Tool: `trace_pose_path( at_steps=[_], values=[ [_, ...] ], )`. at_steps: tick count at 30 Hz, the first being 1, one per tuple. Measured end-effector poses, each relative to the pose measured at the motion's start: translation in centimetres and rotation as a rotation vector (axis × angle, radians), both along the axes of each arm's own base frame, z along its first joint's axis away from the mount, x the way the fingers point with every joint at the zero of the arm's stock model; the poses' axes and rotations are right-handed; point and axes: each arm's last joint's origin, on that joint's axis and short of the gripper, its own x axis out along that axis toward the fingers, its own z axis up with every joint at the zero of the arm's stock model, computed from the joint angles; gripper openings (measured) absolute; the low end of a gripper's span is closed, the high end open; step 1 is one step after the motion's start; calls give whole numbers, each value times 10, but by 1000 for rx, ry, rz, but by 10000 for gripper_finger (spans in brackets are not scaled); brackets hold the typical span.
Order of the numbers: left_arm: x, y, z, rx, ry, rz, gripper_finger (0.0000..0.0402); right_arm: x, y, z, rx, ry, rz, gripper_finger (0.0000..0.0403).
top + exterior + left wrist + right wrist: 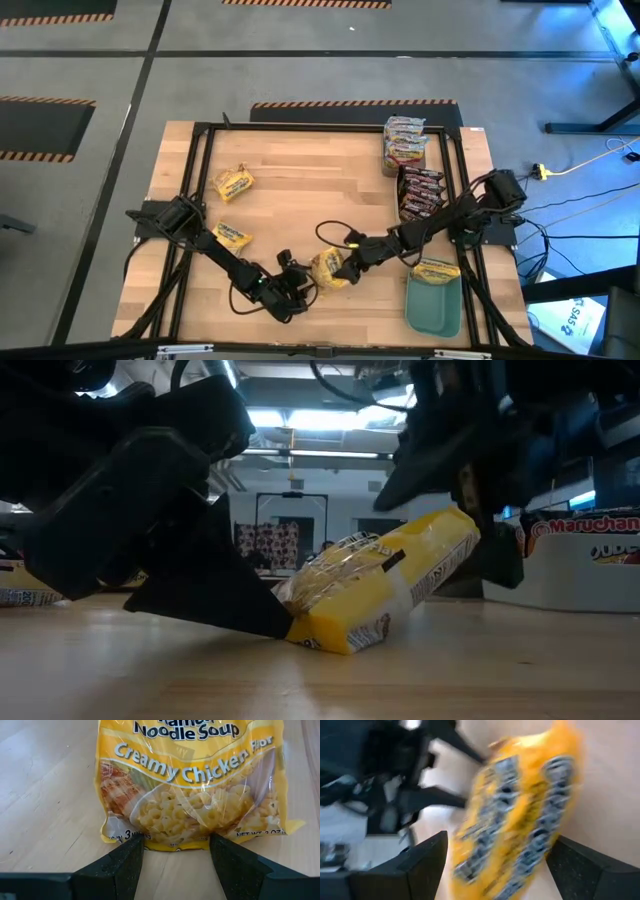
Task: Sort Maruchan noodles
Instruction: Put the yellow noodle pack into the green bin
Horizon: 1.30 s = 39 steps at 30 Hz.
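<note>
Near the bench's (300, 190) front edge, a yellow noodle packet (328, 268) sits tilted between the wide-jawed left gripper (300, 287) and wide-jawed right gripper (343, 268), apparently mid-handover.

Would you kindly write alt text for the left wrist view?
A yellow Creamy Chicken ramen packet is tilted up from the wooden table, its near edge just beyond the left gripper's two open dark fingers.
</note>
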Motion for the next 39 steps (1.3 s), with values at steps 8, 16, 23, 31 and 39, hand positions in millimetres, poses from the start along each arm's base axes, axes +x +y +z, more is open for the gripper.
trace_pose_path(
  at_steps=[8,16,23,31,39],
  values=[
    [0,0,0,7,-2,2,222,11,4,-22,-3,9,-42,305],
    [0,1,0,9,-5,6,222,27,7,-13,-41,-42,-11,274],
    [1,1,0,19,-18,17,222,26,6,-15,-63,-27,0,158],
    [-2,-4,13,-44,-22,-35,222,28,8,-10,-97,-71,58,93],
    [-12,-15,54,-99,-17,-213,222,33,17,4,-127,-82,194,113]
  ],
)
